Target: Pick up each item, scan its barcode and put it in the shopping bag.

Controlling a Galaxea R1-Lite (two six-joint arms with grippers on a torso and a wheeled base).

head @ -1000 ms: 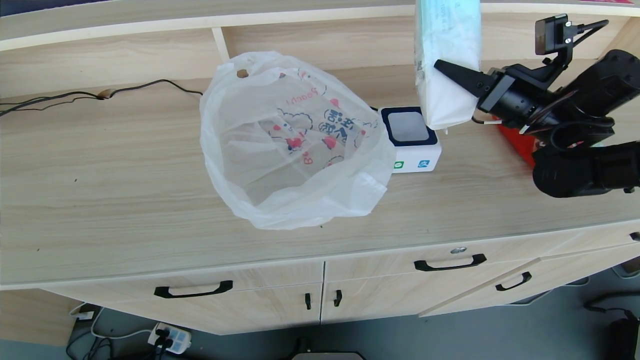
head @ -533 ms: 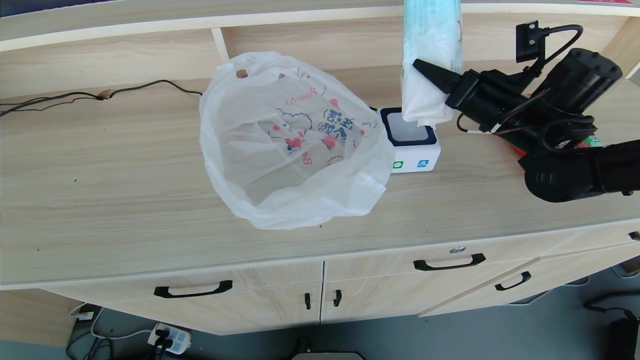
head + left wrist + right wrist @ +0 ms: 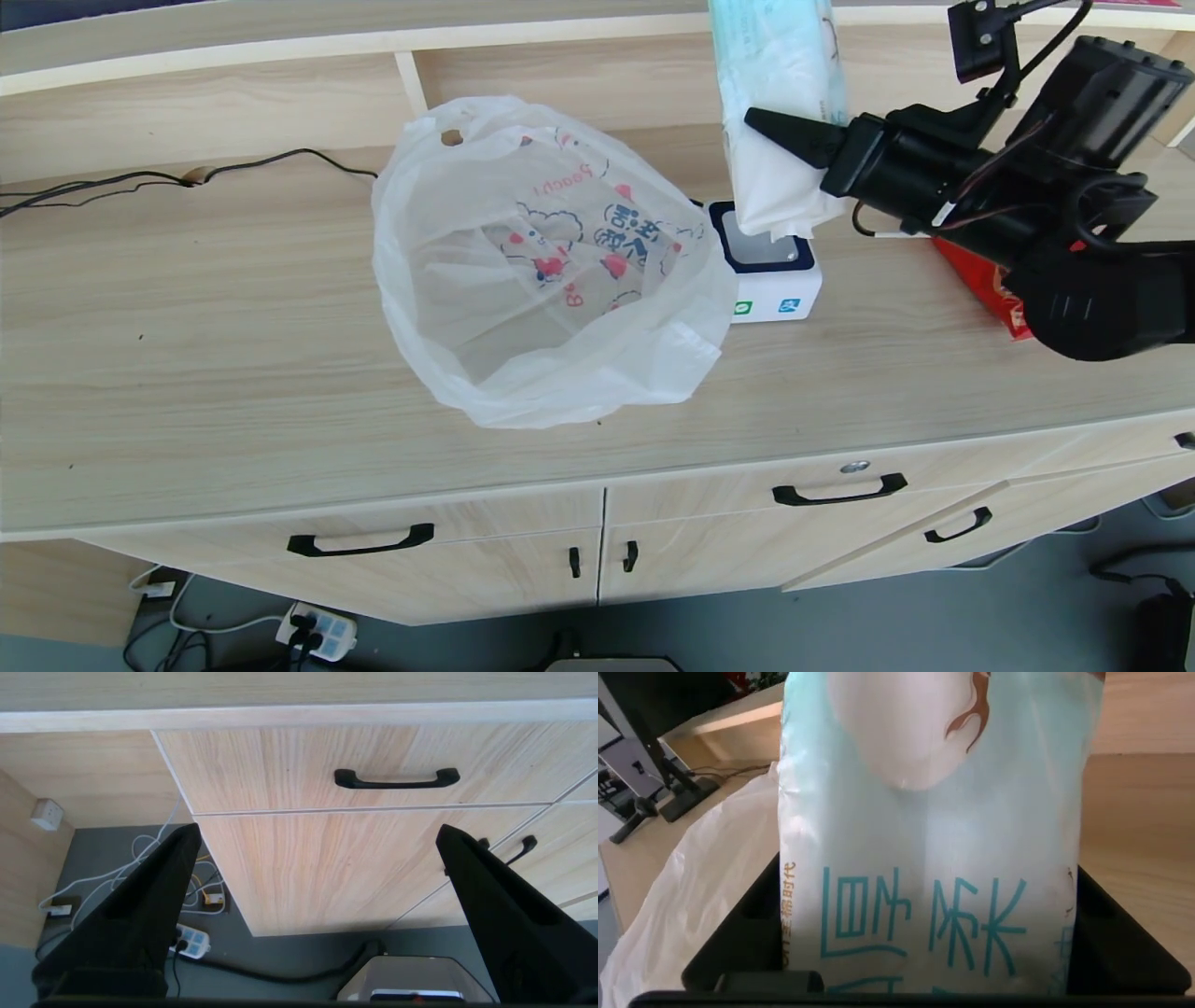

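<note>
White-and-teal tissue pack [image 3: 773,103], white red-printed bag [image 3: 422,245]

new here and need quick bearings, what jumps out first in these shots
A tall white and pale-blue soft pack, clamped upright in the right arm's fingers, hangs just over the small white scanner. Beside the scanner, a crumpled white shopping bag sits open mid-counter.

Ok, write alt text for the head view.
The right gripper, jaws shut on a pale blue and white tissue pack, holds it upright over the small white scanner on a wooden counter. An open white shopping bag stands beside the scanner, on the robot's left; a red packet lies farther right.
</note>
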